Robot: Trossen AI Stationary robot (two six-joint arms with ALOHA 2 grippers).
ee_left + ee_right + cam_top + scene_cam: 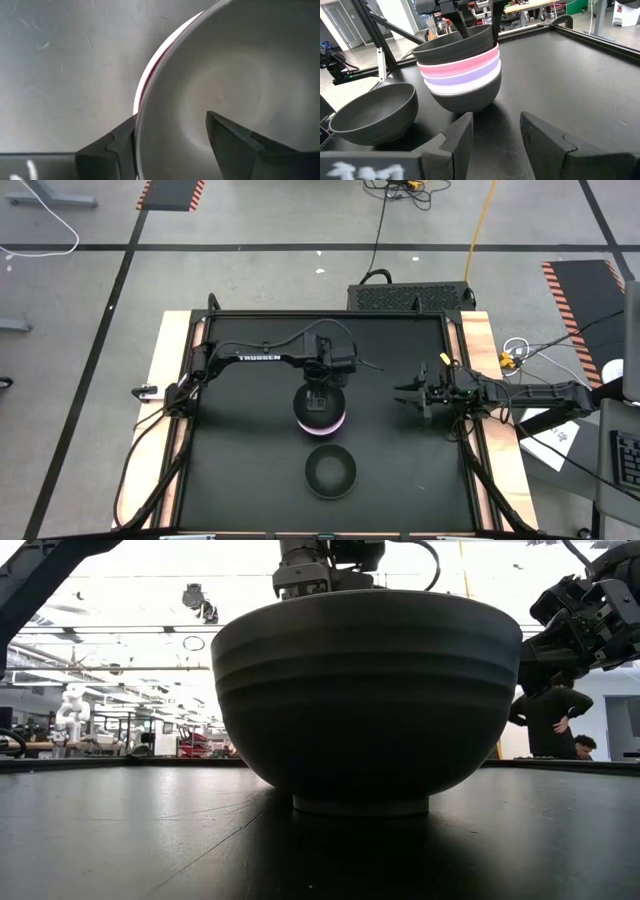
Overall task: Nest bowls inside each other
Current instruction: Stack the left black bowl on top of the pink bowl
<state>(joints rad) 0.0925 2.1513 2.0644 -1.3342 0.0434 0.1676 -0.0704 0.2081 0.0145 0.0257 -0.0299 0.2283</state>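
Note:
A stack of nested bowls [462, 75] rests by its black bottom bowl on the black table's middle. From the bottom up it is black, white, lavender, pink and a black top bowl [455, 47]. My left gripper [170, 125] points down over the stack, open, with one finger inside the top bowl and one outside its rim. A single black bowl [330, 472] stands by its foot nearer the front edge, filling the low view [365, 700]. My right gripper [408, 395] waits open at the right, level, nothing between its fingers. My left gripper stands astride the top black bowl's rim [142, 125] from above, open. The inner finger [235, 145] is clear of the wall. I cannot tell whether the outer finger [117, 145] touches the wall. The bowl sits nested in the pink bowl [145, 85].
A raised frame [455, 380] borders the table. Bare table surface lies left of the stack [240, 440] and between the stack and my right gripper. A person [555, 715] stands in the room far behind the table.

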